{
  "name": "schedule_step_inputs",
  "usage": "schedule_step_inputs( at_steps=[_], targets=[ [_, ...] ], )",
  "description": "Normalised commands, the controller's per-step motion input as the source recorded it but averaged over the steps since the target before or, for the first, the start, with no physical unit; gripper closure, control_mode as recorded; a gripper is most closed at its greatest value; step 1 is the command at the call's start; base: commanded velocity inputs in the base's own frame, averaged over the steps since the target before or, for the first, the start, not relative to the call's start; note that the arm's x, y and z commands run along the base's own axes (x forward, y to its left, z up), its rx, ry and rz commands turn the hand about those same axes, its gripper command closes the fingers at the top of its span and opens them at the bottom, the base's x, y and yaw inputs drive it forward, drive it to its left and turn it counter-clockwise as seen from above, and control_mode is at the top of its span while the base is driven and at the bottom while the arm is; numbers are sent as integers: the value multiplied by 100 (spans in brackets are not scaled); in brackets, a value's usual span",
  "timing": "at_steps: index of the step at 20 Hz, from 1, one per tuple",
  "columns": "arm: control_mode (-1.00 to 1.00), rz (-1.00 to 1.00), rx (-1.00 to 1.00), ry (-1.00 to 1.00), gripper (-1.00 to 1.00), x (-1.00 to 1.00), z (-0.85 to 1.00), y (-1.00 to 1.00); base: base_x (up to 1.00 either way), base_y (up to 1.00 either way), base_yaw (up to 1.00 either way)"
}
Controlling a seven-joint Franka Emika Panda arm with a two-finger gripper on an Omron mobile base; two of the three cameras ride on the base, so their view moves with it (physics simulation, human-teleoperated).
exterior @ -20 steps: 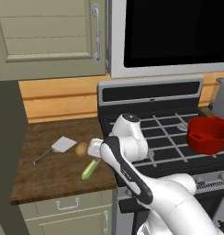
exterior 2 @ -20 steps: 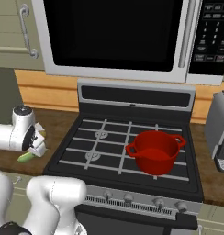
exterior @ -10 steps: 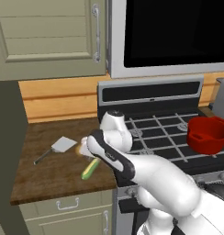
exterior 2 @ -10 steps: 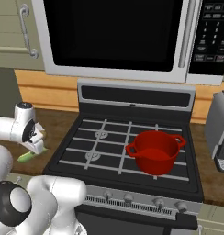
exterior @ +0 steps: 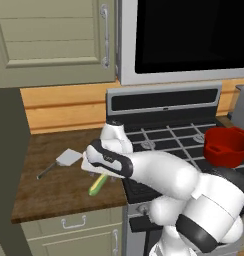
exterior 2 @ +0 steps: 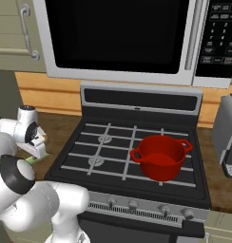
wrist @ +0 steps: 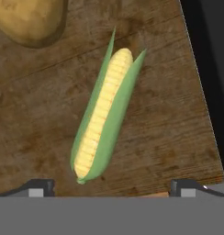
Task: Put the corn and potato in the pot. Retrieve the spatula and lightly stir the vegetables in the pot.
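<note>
Hand view looks straight down along the claw (wrist: 111, 186), whose two dark tips stand wide apart at the bottom edge with nothing between them. Just ahead of the tips the corn (wrist: 104, 121) lies flat on the brown wooden surface (wrist: 169, 137), its yellow kernels framed by green husk, set at a slant so that one end sits close to the claw and the pointed husk end leads away from it. It is touching neither tip. Beyond the corn, off to the far left of the claw, a rounded golden-brown potato (wrist: 29, 20) rests on the same surface, apart from the corn and cut by the picture's edge. To the right of the claw runs the dark edge of the stove (wrist: 210, 69).

From the left base view the arm bends low over the surface, and the corn (exterior: 98, 185) shows as a yellow-green sliver directly beneath the hand; the claw itself is mostly hidden by the wrist, so its exact height above the corn cannot be told. The spatula (exterior: 61, 161) lies on the surface to the left of the hand, pale blade nearer, thin dark handle pointing away. The pot (exterior: 225, 146) sits on the stove's grates (exterior: 169, 137), well apart from the claw on its right side.

In the right base view the pot (exterior 2: 160, 156) stands upright, bright red, both short handles visible.
</note>
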Motion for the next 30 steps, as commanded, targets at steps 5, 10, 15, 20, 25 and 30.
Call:
schedule_step_inputs(
  at_steps=[5, 10, 15, 20, 25, 30],
  targets=[
    [-100, 0, -5, 4, -100, 15, -32, 10, 0, 0, 0],
    [-100, 0, -7, 2, -100, 11, -39, 9, 0, 0, 0],
    [-100, 0, -4, 5, -100, 17, -33, 3, 0, 0, 0],
    [-100, 0, -3, 4, -100, 16, -29, 6, 0, 0, 0],
    [-100, 0, -4, 5, 100, 4, -38, 22, 0, 0, 0],
    [-100, 0, -1, 3, 100, -3, -40, 15, 0, 0, 0]
  ],
)
